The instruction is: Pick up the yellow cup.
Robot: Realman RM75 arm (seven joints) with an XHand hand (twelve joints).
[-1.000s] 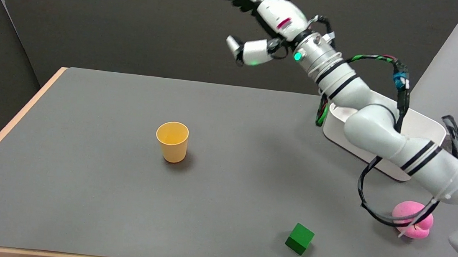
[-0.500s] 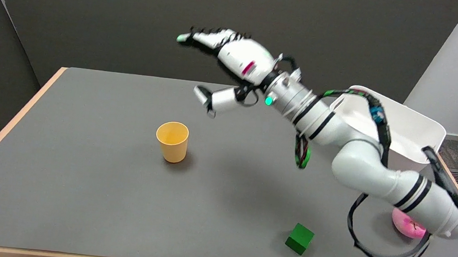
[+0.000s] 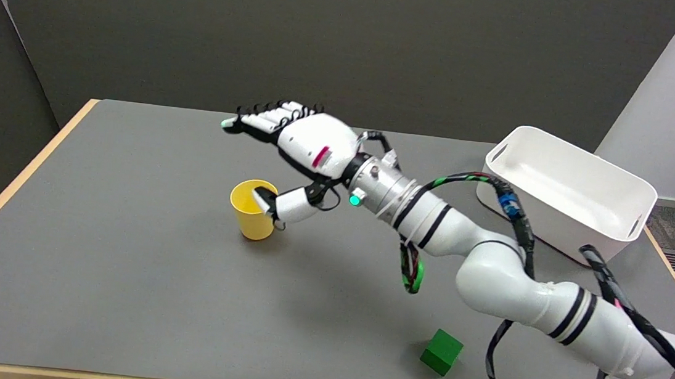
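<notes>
Yellow cup [image 3: 254, 209] is standing upright, left of centre on the tabletop [image 3: 119, 267]. Having descended from high above the far edge, the right hand [image 3: 292, 148] is now arriving spread, thumb at the rim's right side, fingers extended beyond it. Closing appears next.

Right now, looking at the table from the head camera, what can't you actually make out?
- Whether the right hand touches the yellow cup: the thumb overlaps the cup's rim, and one view cannot settle contact.
- The cup's right side: hidden behind the thumb.
- The table beneath the arm: covered by the arm and its cables.
- The white bin's floor near its front wall: hidden by that wall.
- The green cube's far faces: turned away.
</notes>
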